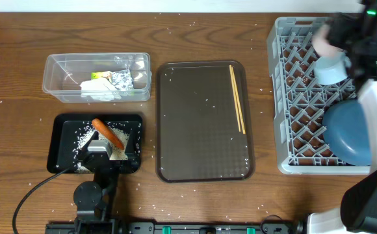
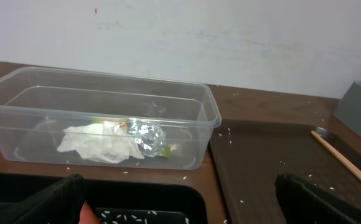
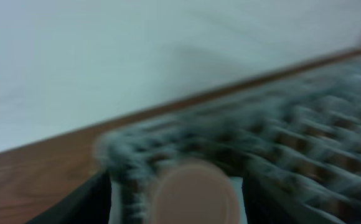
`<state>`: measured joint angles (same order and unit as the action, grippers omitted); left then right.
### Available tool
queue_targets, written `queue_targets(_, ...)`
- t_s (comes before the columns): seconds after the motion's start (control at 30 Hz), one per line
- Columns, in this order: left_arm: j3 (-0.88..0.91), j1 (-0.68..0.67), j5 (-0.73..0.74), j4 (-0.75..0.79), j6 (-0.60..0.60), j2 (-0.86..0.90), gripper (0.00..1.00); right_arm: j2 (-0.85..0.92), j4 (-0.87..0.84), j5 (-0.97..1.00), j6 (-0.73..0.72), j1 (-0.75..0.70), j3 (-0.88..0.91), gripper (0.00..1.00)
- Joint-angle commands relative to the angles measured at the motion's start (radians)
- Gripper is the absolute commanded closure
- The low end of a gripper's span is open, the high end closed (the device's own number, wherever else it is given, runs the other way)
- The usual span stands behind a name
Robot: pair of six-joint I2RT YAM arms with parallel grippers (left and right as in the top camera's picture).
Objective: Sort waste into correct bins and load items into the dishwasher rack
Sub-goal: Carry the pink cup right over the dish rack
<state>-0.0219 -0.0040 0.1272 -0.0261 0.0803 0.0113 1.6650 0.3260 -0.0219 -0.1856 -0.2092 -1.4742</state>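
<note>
Everything is smeared by motion blur. The grey dishwasher rack (image 3: 280,143) spreads across the middle and right. On the left a strip of brown desk (image 3: 18,180) runs below a pale wall (image 3: 106,62). At the near edge a round pinkish shape (image 3: 193,186) sits in the end effector (image 3: 180,202), between its dark fingers (image 3: 84,205). The blur hides whether it is gripped.

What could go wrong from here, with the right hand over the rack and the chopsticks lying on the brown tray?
1. The right hand looks blurred over the rack; a hasty move might knock the light-blue cup close to it.
2. The chopsticks are thin and lie flat on the brown tray; they may slip from a grip or fall through the rack's grid.
</note>
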Motion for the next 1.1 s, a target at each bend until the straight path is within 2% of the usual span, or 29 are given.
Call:
queue_targets(0.0, 0.018, -0.004, 0.010, -0.032, -0.005, -0.006, 0.02, 0.008, 0.034, -0.001, 0.053, -0.100, -0.005, 0.40)
queue_targets(0.23, 0.018, -0.004, 0.010, -0.032, -0.005, -0.006, 0.02, 0.086, 0.037, -0.002, 0.053, -0.217, -0.005, 0.39)
queue_targets(0.57, 0.018, -0.004, 0.010, -0.032, -0.005, -0.006, 0.02, 0.148, 0.026, -0.101, 0.057, -0.214, -0.005, 0.36)
queue_targets(0.87, 0.018, -0.004, 0.010, -0.032, -0.005, -0.006, 0.02, 0.148, 0.006, -0.149, 0.067, -0.116, -0.005, 0.33)
queue_targets(1.07, 0.018, -0.004, 0.010, -0.032, -0.005, -0.006, 0.02, 0.148, -0.004, -0.093, 0.232, 0.043, -0.005, 0.26)
